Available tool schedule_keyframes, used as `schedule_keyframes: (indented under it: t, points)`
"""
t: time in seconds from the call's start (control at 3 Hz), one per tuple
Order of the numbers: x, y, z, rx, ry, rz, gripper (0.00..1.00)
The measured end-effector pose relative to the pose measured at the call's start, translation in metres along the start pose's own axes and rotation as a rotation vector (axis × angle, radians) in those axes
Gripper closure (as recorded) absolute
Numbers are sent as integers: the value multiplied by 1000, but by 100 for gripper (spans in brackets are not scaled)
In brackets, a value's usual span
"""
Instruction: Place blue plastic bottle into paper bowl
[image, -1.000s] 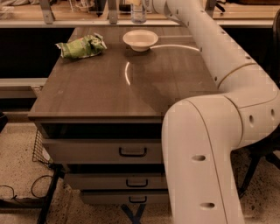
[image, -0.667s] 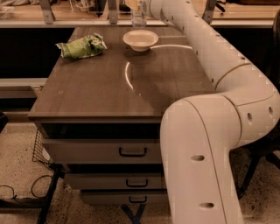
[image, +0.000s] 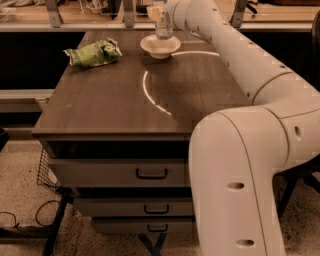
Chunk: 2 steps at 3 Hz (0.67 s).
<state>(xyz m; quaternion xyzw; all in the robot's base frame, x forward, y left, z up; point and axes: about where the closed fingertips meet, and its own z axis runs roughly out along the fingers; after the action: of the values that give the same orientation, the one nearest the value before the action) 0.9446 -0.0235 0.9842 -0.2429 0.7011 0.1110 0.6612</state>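
Holding bottle (image: 163, 31) upright in gripper (image: 160, 14), clamped on its upper part, base close above bowl (image: 160, 47); probably centred so for lowering straight inside.

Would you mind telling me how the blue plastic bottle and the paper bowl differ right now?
The blue plastic bottle is tall, clear and upright; the paper bowl is low, wide and off-white. The bottle is at the hand, over the bowl, which rests on the table. Both are near the table's far edge.
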Motion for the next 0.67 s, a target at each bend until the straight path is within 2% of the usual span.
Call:
schedule_keyframes:
  t: [0.33, 0.67]
  points:
    - [13, 5, -7, -19, 31, -10, 100]
    - [25, 14, -13, -45, 46, 13, 100]
